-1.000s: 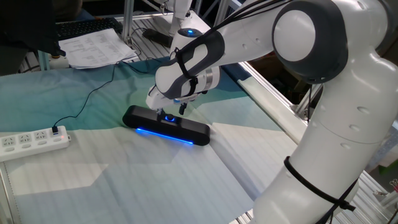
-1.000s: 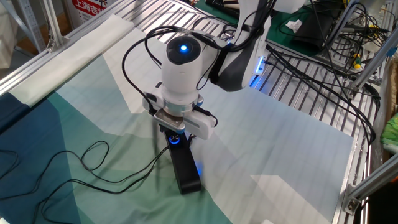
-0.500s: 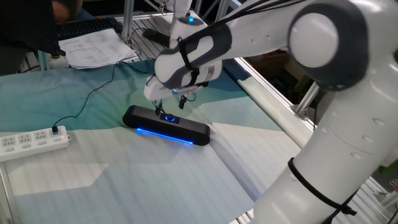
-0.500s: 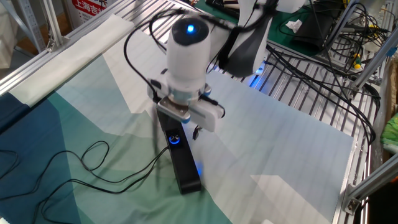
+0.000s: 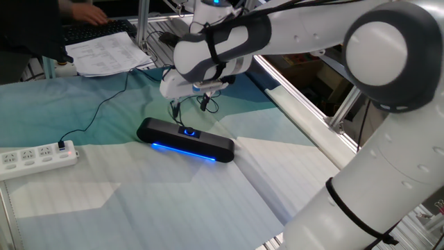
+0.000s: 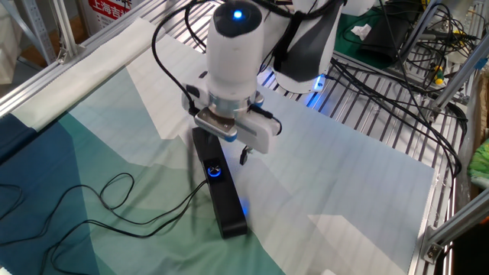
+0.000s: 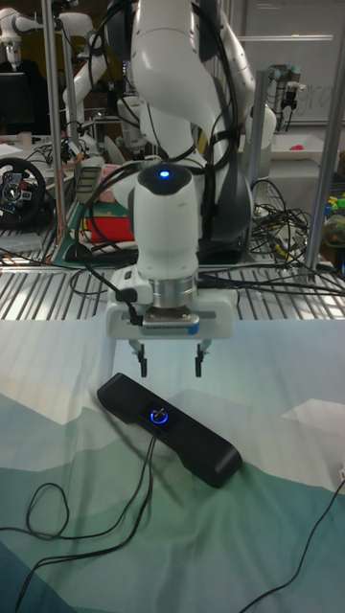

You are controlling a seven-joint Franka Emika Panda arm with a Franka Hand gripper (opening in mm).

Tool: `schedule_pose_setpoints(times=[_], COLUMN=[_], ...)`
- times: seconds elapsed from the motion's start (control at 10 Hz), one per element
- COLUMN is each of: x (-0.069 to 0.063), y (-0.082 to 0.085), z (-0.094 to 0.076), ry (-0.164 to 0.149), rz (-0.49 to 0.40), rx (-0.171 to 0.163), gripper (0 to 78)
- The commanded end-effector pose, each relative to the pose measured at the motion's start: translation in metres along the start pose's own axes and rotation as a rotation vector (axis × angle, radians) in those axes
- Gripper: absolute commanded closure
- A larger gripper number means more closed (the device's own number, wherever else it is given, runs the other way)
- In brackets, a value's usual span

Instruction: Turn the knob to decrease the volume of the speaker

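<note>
The speaker (image 5: 185, 142) is a slim black bar with a blue glowing strip, lying on the teal and white cloth. It also shows in the other fixed view (image 6: 221, 200) and the tall view (image 7: 177, 433). On top of the speaker sits the knob (image 5: 189, 132), small and ringed in blue (image 6: 215, 171) (image 7: 157, 416). My gripper (image 5: 189, 107) (image 7: 171, 369) hangs a short way above the knob, open, with nothing between its fingers. In the other fixed view the gripper (image 6: 226, 147) partly covers the speaker's far end.
A white power strip (image 5: 35, 158) lies at the left, with a thin black cable (image 5: 97, 112) running to the speaker and looping on the cloth (image 6: 114, 202). Papers (image 5: 104, 53) and a person's hand (image 5: 87, 11) are at the back left. A metal frame rail (image 5: 298, 104) borders the right.
My gripper was down around the knob one second ago. It has since risen straight up and now hangs apart from the knob; the speaker has not moved.
</note>
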State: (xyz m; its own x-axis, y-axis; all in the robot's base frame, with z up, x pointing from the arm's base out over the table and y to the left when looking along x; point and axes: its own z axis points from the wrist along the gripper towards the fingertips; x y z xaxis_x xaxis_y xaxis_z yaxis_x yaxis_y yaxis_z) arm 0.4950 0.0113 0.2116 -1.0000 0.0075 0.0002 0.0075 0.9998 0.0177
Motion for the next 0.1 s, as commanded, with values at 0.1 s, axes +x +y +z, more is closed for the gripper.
schedule_pose_setpoints(times=[0.1], x=[-0.0010], y=[0.0014], z=[-0.0103], ry=[-0.003], rz=[0.006], rx=[0.000], gripper=[0.2])
